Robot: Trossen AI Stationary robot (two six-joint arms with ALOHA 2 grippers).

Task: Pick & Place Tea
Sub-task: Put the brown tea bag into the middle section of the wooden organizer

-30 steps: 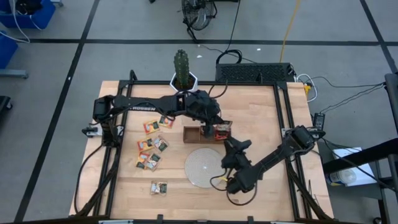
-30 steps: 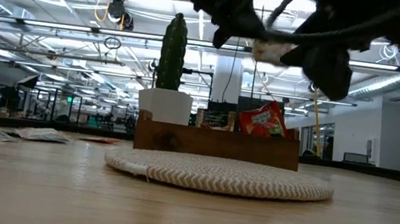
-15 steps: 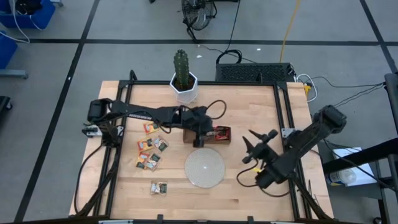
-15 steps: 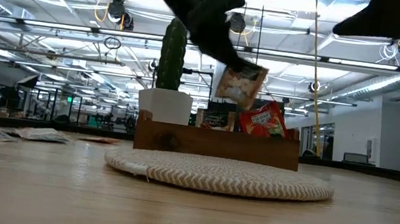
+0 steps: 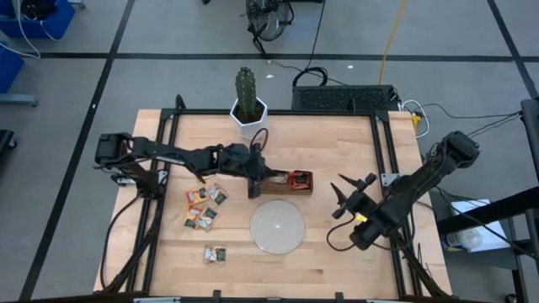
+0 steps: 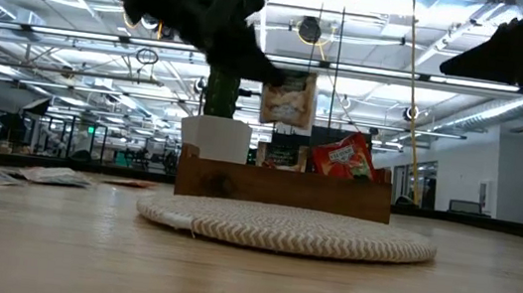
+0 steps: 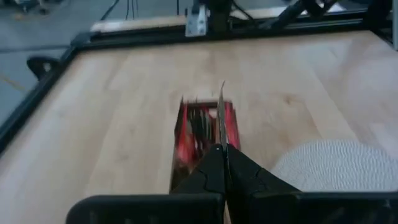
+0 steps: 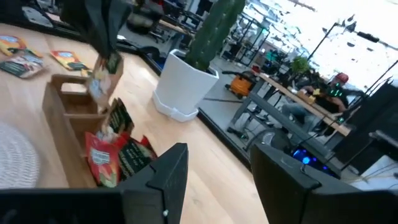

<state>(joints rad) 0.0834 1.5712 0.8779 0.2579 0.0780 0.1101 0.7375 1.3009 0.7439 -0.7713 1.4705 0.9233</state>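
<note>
My left gripper (image 5: pixel 254 183) is shut on a tea sachet (image 6: pixel 288 98) with a pale printed face. It holds the sachet in the air over the left end of the brown wooden tray (image 5: pixel 282 192). In the left wrist view the sachet (image 7: pixel 221 115) shows edge-on past the shut fingers, above the tray (image 7: pixel 180 134). Red and green tea sachets (image 8: pixel 115 152) stand in the tray's right compartment. More tea sachets (image 5: pixel 206 204) lie flat on the table's left part. My right gripper (image 5: pixel 344 197) stands open and empty near the table's right edge. My left gripper pinches the sachet's upper edge (image 6: pixel 276 75) between its two fingers. The fingers come from the table's left side, slanting down. The sachet hangs upright below the fingertips (image 7: pixel 214 163), clear of the tray, its thin edge pointing away from the wrist.
A round pale woven disc (image 5: pixel 277 226) lies just in front of the tray. A cactus in a white pot (image 5: pixel 247 108) stands at the far edge. One sachet (image 5: pixel 216 252) lies alone near the front left. Bare wood lies between the disc and my right gripper.
My left gripper has drawn back toward the table's left and sunk, carrying the sachet from over the tray's right part to over its left end. The sachet, tilted before, now hangs upright. My right gripper has pulled away from the disc toward the table's right edge and rolled.
</note>
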